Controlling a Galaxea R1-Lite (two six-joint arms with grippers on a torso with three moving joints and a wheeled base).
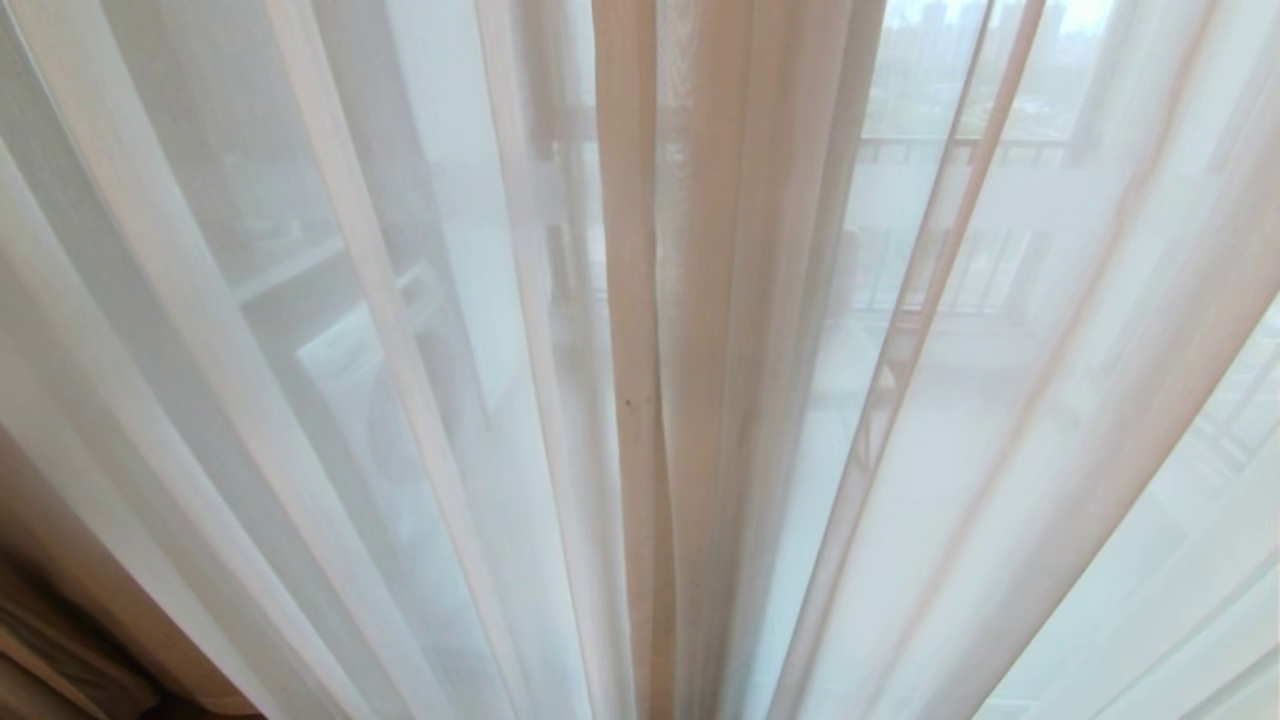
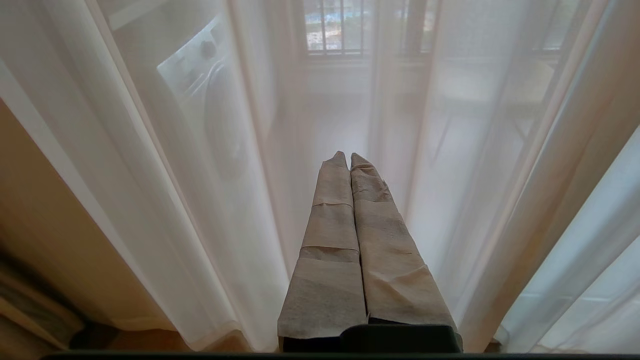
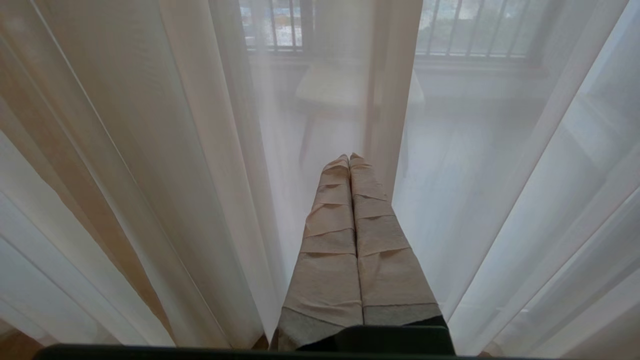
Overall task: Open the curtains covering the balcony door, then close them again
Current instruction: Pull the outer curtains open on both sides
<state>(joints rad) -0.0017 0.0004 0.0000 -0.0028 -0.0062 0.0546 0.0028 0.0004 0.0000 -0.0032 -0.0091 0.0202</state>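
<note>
Sheer white curtains (image 1: 400, 350) hang shut across the whole head view, and their two edges meet in a tan-tinted bunch of folds (image 1: 640, 400) at the centre. A heavier beige drape (image 1: 60, 600) shows at the lower left. The balcony door is veiled behind the sheers and I cannot make out its frame. Neither arm appears in the head view. My left gripper (image 2: 349, 156) is shut, its tape-wrapped fingers pressed together, empty, pointing at the sheer curtains (image 2: 200, 225) just short of the fabric. My right gripper (image 3: 349, 156) is likewise shut and empty before the sheer curtains (image 3: 475, 225).
Dim shapes show through the fabric: a white washing machine (image 2: 210, 90) on the left, a pale chair (image 3: 340, 85) further right, and a dark barred railing (image 3: 470, 30) at the far side of the balcony. The curtain hems reach the floor near both grippers.
</note>
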